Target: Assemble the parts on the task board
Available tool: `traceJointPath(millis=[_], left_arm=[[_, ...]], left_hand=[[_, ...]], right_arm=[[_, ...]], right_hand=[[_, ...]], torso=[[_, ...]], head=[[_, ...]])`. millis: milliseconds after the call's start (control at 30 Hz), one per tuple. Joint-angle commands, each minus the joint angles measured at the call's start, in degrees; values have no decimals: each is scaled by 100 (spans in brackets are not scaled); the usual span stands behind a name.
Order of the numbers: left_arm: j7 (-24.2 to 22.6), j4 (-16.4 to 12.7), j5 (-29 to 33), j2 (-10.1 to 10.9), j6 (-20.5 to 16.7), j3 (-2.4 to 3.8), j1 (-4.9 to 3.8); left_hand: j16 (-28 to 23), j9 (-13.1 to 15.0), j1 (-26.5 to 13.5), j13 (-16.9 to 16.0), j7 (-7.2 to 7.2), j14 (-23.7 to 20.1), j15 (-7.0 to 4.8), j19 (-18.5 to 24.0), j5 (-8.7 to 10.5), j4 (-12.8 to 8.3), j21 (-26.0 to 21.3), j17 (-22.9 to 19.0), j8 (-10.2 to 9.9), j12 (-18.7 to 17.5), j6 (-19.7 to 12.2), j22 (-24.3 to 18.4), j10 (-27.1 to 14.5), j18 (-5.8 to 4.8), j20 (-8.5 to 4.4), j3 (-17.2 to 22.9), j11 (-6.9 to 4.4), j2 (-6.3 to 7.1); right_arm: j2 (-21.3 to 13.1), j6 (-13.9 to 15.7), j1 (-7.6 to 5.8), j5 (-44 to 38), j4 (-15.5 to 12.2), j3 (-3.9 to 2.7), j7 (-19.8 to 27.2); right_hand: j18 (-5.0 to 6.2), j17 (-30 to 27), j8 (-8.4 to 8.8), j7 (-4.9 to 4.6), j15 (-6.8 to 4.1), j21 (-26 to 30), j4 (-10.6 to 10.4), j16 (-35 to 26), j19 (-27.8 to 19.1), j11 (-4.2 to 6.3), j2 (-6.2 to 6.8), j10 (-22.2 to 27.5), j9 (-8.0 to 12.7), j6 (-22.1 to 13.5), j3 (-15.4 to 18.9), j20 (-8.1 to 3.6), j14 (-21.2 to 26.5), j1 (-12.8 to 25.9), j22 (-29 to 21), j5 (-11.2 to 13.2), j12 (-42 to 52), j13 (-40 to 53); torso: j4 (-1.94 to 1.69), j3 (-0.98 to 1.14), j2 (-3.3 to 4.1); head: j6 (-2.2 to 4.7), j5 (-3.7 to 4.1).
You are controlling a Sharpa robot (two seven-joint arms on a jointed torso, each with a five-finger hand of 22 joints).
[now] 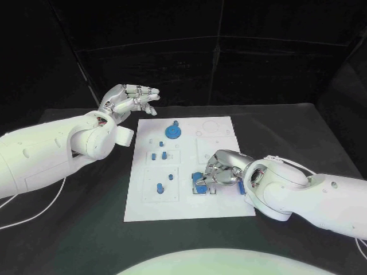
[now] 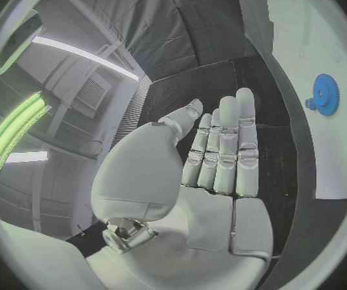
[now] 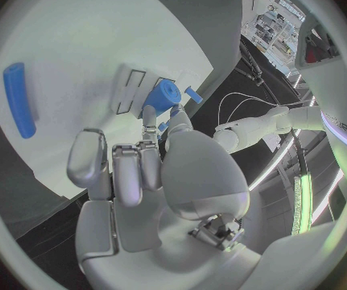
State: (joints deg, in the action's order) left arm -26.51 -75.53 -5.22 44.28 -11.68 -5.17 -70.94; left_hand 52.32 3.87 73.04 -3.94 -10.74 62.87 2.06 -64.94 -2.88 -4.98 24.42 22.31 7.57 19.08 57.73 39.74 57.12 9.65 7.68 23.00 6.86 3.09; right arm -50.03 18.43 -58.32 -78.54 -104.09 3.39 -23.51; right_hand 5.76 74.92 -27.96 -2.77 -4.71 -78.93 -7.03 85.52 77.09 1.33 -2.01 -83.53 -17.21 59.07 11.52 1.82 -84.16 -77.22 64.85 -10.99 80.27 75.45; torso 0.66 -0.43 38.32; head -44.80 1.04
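Over on the left, the left hand hangs above the black table, just off the far-left corner of the task board. Its fingers lie straight and side by side, palm empty, holding nothing, touching nothing.

Moving right onto the white board, which sits in the middle of the table. At its far end lies a blue gear, and the left wrist view catches it too, with a small blue piece just beside it. Nearer, along the board's left half, come small blue parts: a pair of short pegs, then a longer blue piece with another small one just to its right.

Right again: the right hand is down over the near-right part of the board, fingers curled in close around a blue part at its fingertips. From the right wrist view, the fingertips reach a blue cylinder standing by rectangular slots; whether they actually grip it or only touch it, I cannot tell. A long blue bar lies well apart from that hand on the white surface.
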Motion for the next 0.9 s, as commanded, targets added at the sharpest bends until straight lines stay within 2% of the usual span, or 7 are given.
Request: traceJointPath(millis=[33, 167, 300, 400, 733, 900], left_arm=[[-16, -6, 7, 3, 27, 3, -9], [-17, -6, 7, 4, 25, 3, -9], [-15, -4, 7, 1, 26, 3, -9], [-13, -3, 7, -2, 28, 3, -9], [-9, 6, 7, -8, 34, 3, -8], [-8, 13, 7, -16, 38, 2, -7]], left_hand=[[12, 3, -12, -4, 21, -28, 17, 1, -16, -14, -24, -5, 17, 33, -21, -6, -25, 80, 23, -20, -1, -28], [12, 3, -12, -4, 21, -28, 17, 1, -16, -14, -24, -5, 17, 33, -21, -6, -25, 80, 23, -20, -1, -28], [12, 3, -12, -4, 21, -28, 17, 1, -16, -14, -24, -5, 17, 33, -21, -6, -25, 80, 23, -20, -1, -28], [13, 4, -5, -5, 20, -30, 17, 0, -16, -15, -27, -9, 20, 37, -20, -10, -25, 80, 22, -18, -1, -35], [13, 4, -5, -5, 20, -30, 17, 0, -16, -15, -27, -9, 20, 37, -20, -10, -25, 80, 22, -18, -1, -35], [13, 4, -5, -5, 20, -30, 17, 0, -16, -15, -27, -9, 20, 37, -20, -10, -25, 80, 22, -18, -1, -35]], right_arm=[[-7, -138, 33, -4, 11, 40, 9], [-19, 37, 33, 107, -11, 40, 188], [-56, 213, 34, 205, -62, 39, 401], [-101, 262, 34, 301, -103, 38, 532], [-283, -4, 33, 426, -169, 38, 690], [-314, -35, 33, 434, -176, 38, 725]], right_hand=[[-85, 619, -35, 15, -30, -40, -92, 26, 11, 20, -179, -18, 6, 31, 50, -33, -414, 106, 15, 32, -14, 256], [-88, 634, -44, 12, -24, -48, -273, 33, 22, 14, -194, -32, -4, 33, 191, -26, -417, 367, 35, -156, -5, 275], [-101, 692, -63, 26, -31, -83, -305, 61, 64, 25, -224, -67, -15, 55, 215, -30, -429, 386, 111, -225, 42, 334], [-103, 701, -65, 27, -32, -88, -309, 66, 71, 27, -227, -72, -17, 58, 219, -31, -431, 389, 124, -230, 49, 343], [-102, 667, -65, 36, -40, -89, -276, 49, 72, 35, -210, -64, -22, 45, 238, -37, -424, 327, 122, -238, 31, 327], [-102, 660, -66, 38, -42, -89, -262, 46, 73, 38, -212, -60, -24, 43, 237, -39, -423, 303, 124, -242, 24, 321]], torso=[[-8, -6, 3], [2, -2, -1], [5, 6, -1], [-3, -1, -4], [2, -2, 0], [-2, -1, -2]], head=[[-3, -4], [5, -7], [9, -9], [10, -2], [10, -4], [17, -5]])
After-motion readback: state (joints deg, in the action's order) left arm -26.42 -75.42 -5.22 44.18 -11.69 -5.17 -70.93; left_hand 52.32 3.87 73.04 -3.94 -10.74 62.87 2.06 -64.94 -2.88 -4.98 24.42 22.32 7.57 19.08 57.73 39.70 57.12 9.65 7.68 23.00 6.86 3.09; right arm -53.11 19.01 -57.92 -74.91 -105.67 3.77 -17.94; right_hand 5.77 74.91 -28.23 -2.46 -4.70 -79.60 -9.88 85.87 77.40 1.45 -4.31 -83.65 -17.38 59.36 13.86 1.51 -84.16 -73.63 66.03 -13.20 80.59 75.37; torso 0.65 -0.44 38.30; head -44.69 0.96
